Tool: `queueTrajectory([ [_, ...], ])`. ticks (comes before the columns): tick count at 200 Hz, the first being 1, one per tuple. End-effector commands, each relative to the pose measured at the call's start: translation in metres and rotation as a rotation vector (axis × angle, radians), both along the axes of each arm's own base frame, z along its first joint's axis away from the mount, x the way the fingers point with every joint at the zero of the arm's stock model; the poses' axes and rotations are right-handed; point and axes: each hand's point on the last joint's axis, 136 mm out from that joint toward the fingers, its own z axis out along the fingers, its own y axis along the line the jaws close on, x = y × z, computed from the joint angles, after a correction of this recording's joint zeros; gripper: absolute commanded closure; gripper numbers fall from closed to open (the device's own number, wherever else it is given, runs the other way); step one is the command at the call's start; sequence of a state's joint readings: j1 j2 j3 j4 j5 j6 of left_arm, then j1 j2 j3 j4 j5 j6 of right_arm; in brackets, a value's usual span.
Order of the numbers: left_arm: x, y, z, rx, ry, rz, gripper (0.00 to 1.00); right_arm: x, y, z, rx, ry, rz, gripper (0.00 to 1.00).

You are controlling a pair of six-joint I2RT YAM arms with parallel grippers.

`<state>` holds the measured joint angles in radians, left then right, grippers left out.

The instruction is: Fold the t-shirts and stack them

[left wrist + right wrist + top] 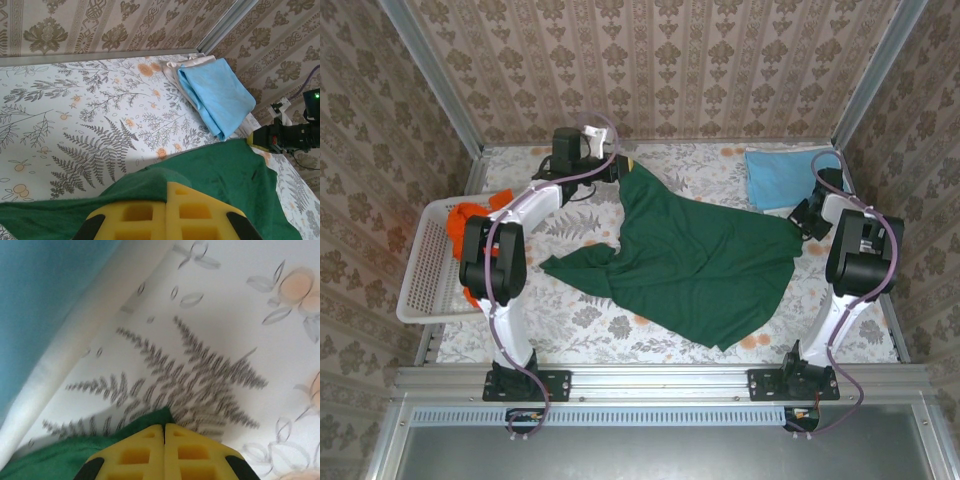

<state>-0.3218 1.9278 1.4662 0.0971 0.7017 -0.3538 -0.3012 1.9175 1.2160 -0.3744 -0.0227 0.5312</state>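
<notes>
Green shirt (700, 255) spread on bench (570, 320). Left fingers (160, 220) clamped on its far-left corner; right fingers (157, 450) clamped on right corner. Blue shirt (785, 178) folded far right. Orange shirts (470, 215) in left basket (420, 290).

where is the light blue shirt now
In the top view the light blue t-shirt lies folded at the far right corner of the table, beyond the dark green t-shirt.

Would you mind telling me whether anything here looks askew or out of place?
Only the dark green t-shirt: it lies rumpled and slanted across the table, one edge pinched in the left hand and another in the right hand. The light blue t-shirt sits folded.
</notes>
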Motion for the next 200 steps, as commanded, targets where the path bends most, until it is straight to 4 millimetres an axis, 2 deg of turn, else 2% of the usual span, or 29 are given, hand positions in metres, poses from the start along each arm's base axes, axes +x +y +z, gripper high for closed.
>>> queueTrajectory([
  [1, -0.004, 0.003, 0.055, -0.038, -0.134, 0.004, 1.00, 0.010, 0.035, 0.052, 0.062, -0.171, 0.062, 1.00],
  [25, -0.012, 0.008, 0.092, -0.060, -0.222, 0.020, 1.00, 0.014, 0.077, 0.120, 0.056, -0.368, 0.165, 1.00],
  [39, -0.020, 0.013, 0.116, -0.065, -0.288, 0.039, 1.00, 0.010, 0.097, 0.161, 0.047, -0.476, 0.214, 1.00],
  [48, -0.026, 0.019, 0.132, -0.066, -0.334, 0.059, 1.00, 0.006, 0.109, 0.180, 0.050, -0.529, 0.237, 1.00],
  [50, -0.026, 0.021, 0.134, -0.062, -0.341, 0.073, 1.00, 0.003, 0.112, 0.192, 0.048, -0.559, 0.246, 1.00],
  [58, -0.031, 0.026, 0.150, -0.064, -0.380, 0.096, 1.00, -0.003, 0.119, 0.213, 0.035, -0.612, 0.265, 1.00],
  [75, -0.043, 0.035, 0.175, -0.066, -0.439, 0.124, 1.00, -0.017, 0.121, 0.244, 0.028, -0.670, 0.258, 1.00],
  [93, -0.062, 0.041, 0.206, -0.080, -0.505, 0.129, 1.00, -0.031, 0.137, 0.287, 0.069, -0.798, 0.310, 1.00],
  [116, -0.103, 0.055, 0.263, -0.114, -0.649, 0.141, 1.00, -0.058, 0.151, 0.353, 0.046, -0.963, 0.381, 1.00],
  [147, -0.176, 0.081, 0.336, -0.125, -0.878, 0.184, 1.00, -0.103, 0.149, 0.437, -0.048, -1.156, 0.391, 1.00],
  [176, -0.232, 0.100, 0.380, -0.121, -1.010, 0.213, 1.00, -0.145, 0.145, 0.502, -0.128, -1.303, 0.375, 1.00],
  [200, -0.267, 0.110, 0.406, -0.139, -1.080, 0.207, 1.00, -0.169, 0.139, 0.536, -0.174, -1.382, 0.335, 1.00],
])
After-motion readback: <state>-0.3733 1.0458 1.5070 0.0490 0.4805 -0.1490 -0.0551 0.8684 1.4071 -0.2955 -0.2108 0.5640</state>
